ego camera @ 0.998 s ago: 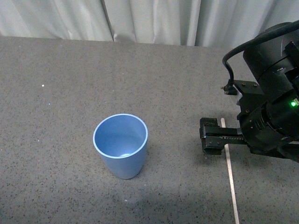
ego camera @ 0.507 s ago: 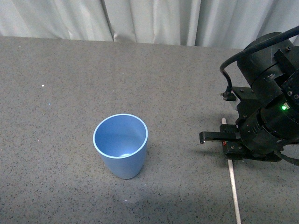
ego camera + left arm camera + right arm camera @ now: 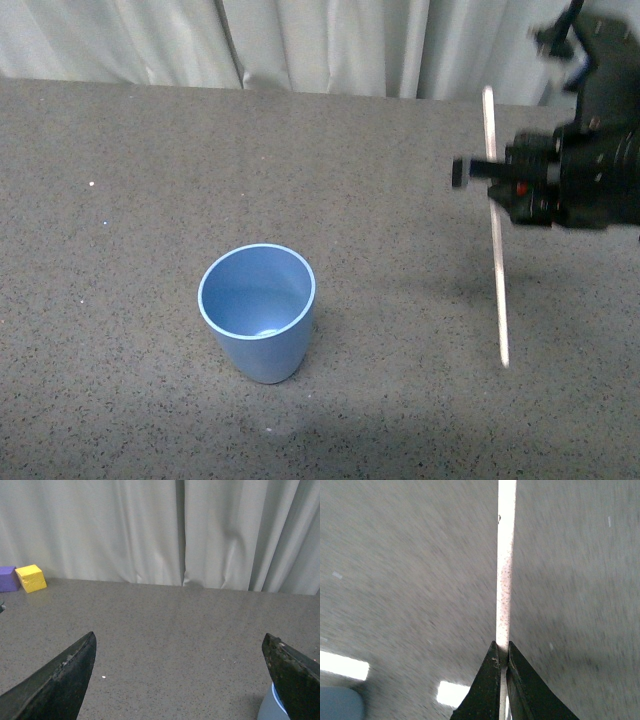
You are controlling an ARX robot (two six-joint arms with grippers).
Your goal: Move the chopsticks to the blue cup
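The right gripper point(image 3: 488, 170) jaws grasp the chopstick point(image 3: 497, 270), near upright and clear of the counter point(image 3: 140, 200). The left gripper point(image 3: 177, 642) jaws are released. Carrying it to the empty blue cup point(image 3: 258, 315) remains.

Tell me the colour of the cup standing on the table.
The cup is plain light blue, with no pattern; the front view shows it best.

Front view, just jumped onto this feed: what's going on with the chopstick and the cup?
The right gripper is shut on the chopsticks, a single pale stick held nearly upright in the air, to the right of the blue cup. The cup stands upright and empty on the table, so the stick is not yet in it. The left gripper is open and holds nothing.
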